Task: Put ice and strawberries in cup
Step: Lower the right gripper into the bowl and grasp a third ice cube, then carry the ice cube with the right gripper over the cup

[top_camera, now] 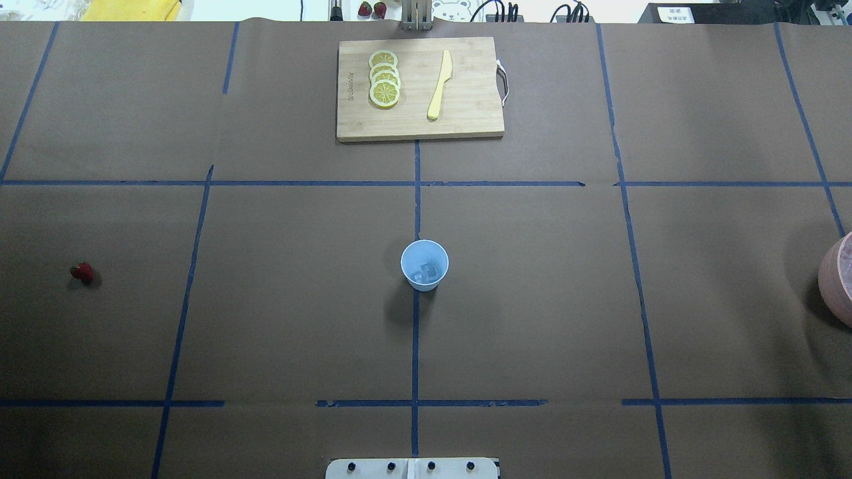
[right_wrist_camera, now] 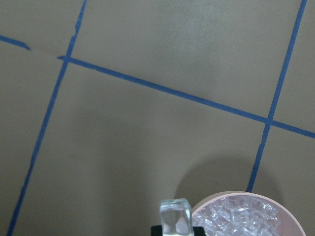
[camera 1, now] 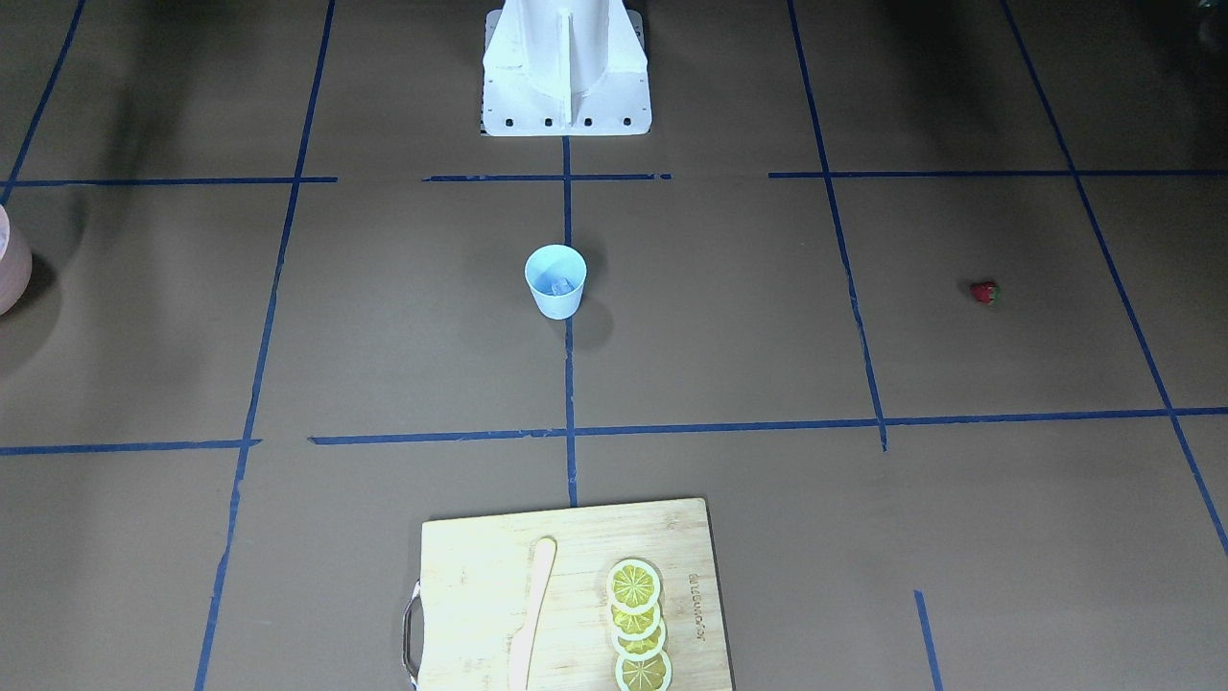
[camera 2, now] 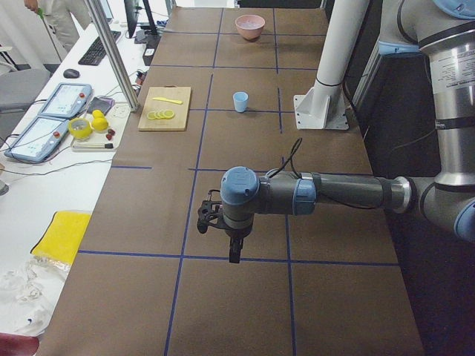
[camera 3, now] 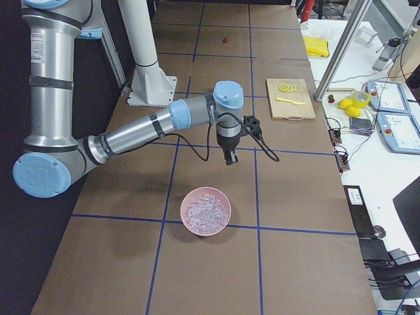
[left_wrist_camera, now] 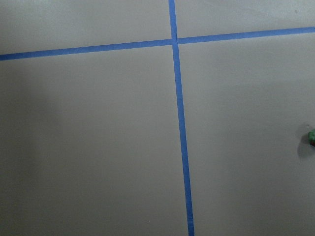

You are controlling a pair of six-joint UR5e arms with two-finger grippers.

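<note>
The light-blue cup (top_camera: 425, 256) stands upright at the table's middle, with clear ice cubes (top_camera: 426, 272) inside; it also shows in the front view (camera 1: 555, 297). The strawberry (top_camera: 82, 271) lies alone far on the robot's left. My right gripper (right_wrist_camera: 175, 230) is shut on one clear ice cube (right_wrist_camera: 175, 218), held in the air beside the pink bowl (right_wrist_camera: 246, 201) full of ice. My left gripper (camera 2: 234, 254) hangs above the table on the strawberry's side. I cannot tell whether it is open or shut. A green bit of the berry's cap (left_wrist_camera: 311, 136) shows at the left wrist view's edge.
A wooden cutting board (top_camera: 466, 113) lies at the far edge with several lemon slices (top_camera: 384, 78) and a pale knife (top_camera: 439, 85). The white robot base (camera 1: 566, 67) stands behind the cup. Blue tape lines grid the brown table.
</note>
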